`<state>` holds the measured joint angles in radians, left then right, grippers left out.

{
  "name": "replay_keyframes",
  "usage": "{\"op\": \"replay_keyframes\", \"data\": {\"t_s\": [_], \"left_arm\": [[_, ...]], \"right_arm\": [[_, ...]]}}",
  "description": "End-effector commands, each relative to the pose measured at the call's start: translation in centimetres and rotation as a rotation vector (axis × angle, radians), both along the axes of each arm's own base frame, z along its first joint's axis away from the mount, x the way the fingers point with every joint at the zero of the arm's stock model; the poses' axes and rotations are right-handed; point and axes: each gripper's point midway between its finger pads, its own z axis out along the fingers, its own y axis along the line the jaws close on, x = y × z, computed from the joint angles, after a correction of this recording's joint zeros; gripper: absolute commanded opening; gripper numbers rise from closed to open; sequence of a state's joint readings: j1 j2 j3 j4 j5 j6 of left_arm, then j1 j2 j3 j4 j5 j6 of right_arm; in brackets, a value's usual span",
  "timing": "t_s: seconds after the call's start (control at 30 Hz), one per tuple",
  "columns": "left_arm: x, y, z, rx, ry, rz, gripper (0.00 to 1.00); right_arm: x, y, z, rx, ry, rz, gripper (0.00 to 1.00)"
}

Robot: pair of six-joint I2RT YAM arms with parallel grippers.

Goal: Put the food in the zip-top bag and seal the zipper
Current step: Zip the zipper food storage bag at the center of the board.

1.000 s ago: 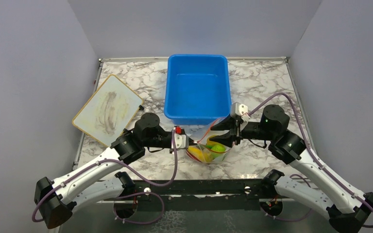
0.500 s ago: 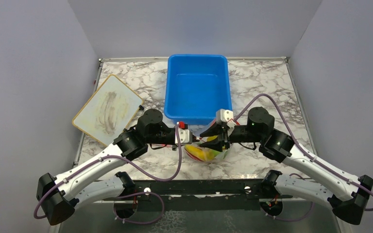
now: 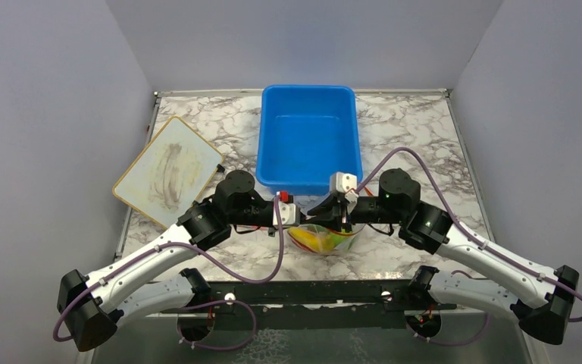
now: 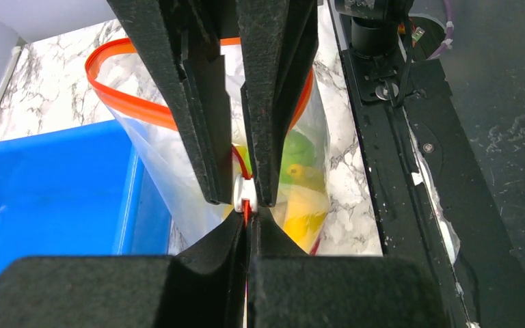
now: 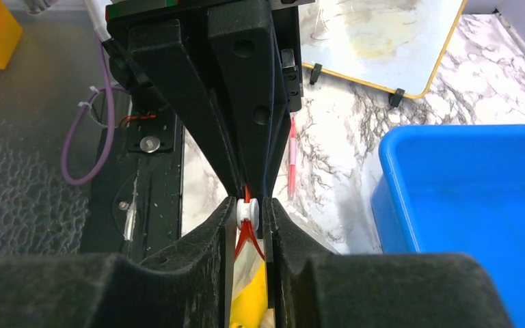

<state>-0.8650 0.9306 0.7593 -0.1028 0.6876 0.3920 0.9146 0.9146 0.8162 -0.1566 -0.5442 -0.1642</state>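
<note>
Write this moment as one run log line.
bag: open, food inside | left gripper: shut on zipper | right gripper: shut on slider

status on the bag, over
Left gripper shut on zipper. Right gripper pinching slider. Bag mouth open, food inside. Tub right behind bag.

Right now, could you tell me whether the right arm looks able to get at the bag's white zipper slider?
Likely yes: the right gripper brackets the white slider, apparently touching both its sides. The left gripper pinches the zipper strip just beside it, without blocking.
</note>
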Motion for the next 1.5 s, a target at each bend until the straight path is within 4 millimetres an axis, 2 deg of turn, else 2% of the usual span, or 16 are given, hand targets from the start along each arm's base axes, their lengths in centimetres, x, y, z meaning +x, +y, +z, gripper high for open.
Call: {"op": "replay_keyframes", "data": {"t_s": [0.0,0.13,0.4,0.77,0.9,1.07,1.47], "left_arm": [[-0.6,-0.1,1.9,-0.041,-0.031,-0.044,0.0],[-0.7,0.1,2.0,-0.044,-0.05,-0.049,0.0],[-1.1,0.6,2.0,-0.045,-0.115,-0.072,0.0],[-0.3,1.7,2.1,-0.028,-0.19,-0.015,0.0],[0.1,2.3,2.0,0.011,-0.213,0.012,0.0],[0.6,3.2,2.0,0.045,-0.247,0.055,0.0],[1.1,4.4,1.9,0.067,-0.279,0.11,0.0]], "right_arm": [[0.6,-0.1,0.1,-0.005,-0.036,-0.031,0.16],[0.4,-0.4,-0.3,-0.026,-0.046,-0.028,0.01],[0.3,-2.1,-1.2,-0.09,-0.068,-0.06,0.01],[0.6,-3.9,-1.4,-0.124,-0.103,-0.119,0.01],[1.3,-4.6,-1.6,-0.154,-0.126,-0.165,0.01],[2.3,-5.5,-1.2,-0.194,-0.163,-0.22,0.01],[2.8,-7.2,0.1,-0.25,-0.236,-0.26,0.01]]}}
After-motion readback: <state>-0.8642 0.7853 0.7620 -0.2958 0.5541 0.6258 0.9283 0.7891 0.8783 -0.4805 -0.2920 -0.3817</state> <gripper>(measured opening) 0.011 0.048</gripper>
